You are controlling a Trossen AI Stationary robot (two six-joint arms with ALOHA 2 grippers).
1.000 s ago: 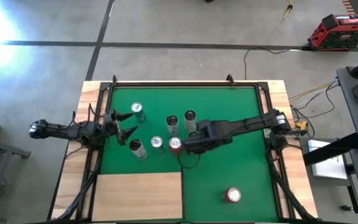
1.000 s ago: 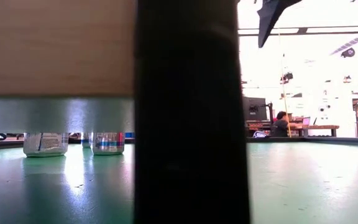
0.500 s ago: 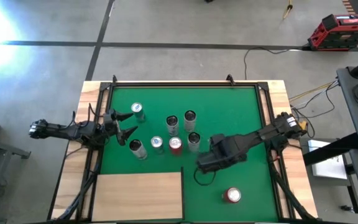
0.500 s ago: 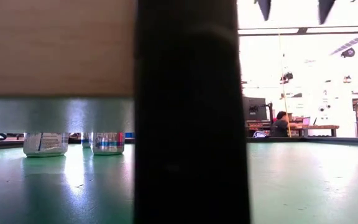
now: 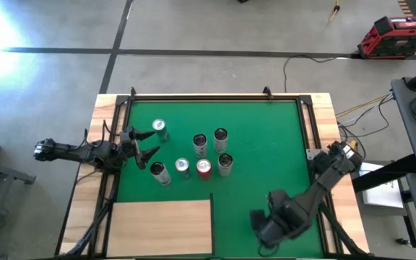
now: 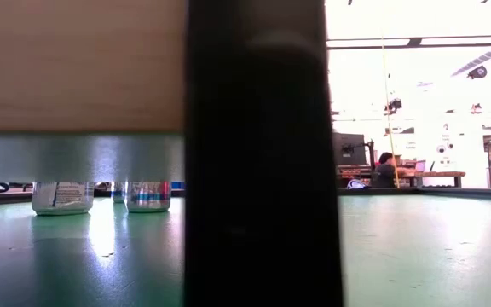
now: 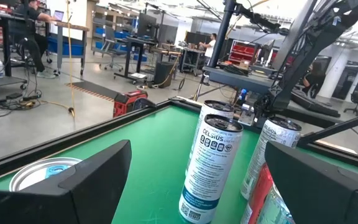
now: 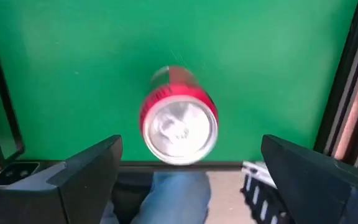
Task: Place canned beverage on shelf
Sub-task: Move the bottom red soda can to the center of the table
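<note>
The right hand (image 8: 188, 168) has swung from the can cluster to above the red can (image 8: 179, 118), fingers spread.

Overhead, table-level, two wrist cameras

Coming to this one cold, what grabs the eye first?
The right hand, open, hovers directly above a lone red can standing near the front right of the green mat. A cluster of seven cans stands mid-mat, with the open left hand waiting at its left edge. The shelf at front left holds nothing.
</note>
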